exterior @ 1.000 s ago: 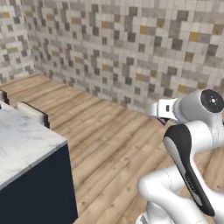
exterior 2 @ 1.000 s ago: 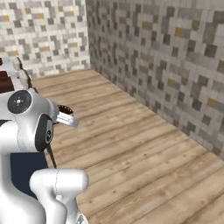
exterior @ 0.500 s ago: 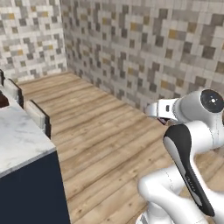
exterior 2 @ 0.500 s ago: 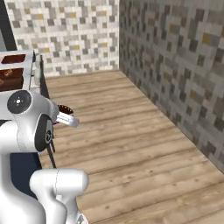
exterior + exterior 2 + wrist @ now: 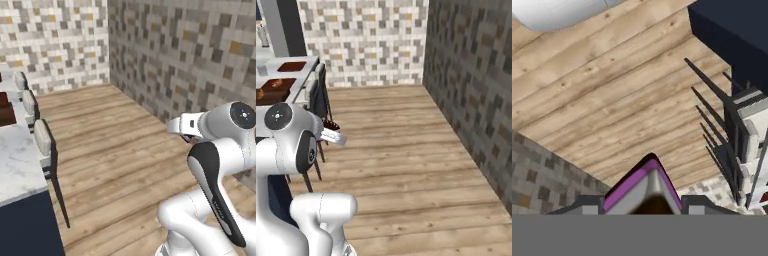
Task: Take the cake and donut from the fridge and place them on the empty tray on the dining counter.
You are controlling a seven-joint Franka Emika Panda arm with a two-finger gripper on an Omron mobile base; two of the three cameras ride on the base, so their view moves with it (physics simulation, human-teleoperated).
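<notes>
My gripper (image 5: 644, 206) is shut on the cake (image 5: 640, 184), a brown wedge with a pinkish-purple edge that rises between the fingertips (image 5: 587, 206). From the right base view the cake (image 5: 331, 124) shows as a dark lump on the gripper (image 5: 334, 132), held out over the wood floor beside the dining counter (image 5: 267, 64). The empty tray (image 5: 292, 66) lies far along that marble top. The left base view has the gripper (image 5: 186, 135) in front of the arm's shoulder, right of the dining counter (image 5: 19, 161). The donut and the fridge are out of view.
A matching tray with orange food (image 5: 276, 84) lies nearer on the counter. Cream chairs with dark legs line the counter's right side. Tiled walls (image 5: 190, 55) close the room at the back and right. Wood floor (image 5: 401, 150) stretches between the walls and the chairs.
Both base views have swung, so the base has turned; the counter, chairs and trays have come further into sight. The gripper keeps the cake in the same pose.
</notes>
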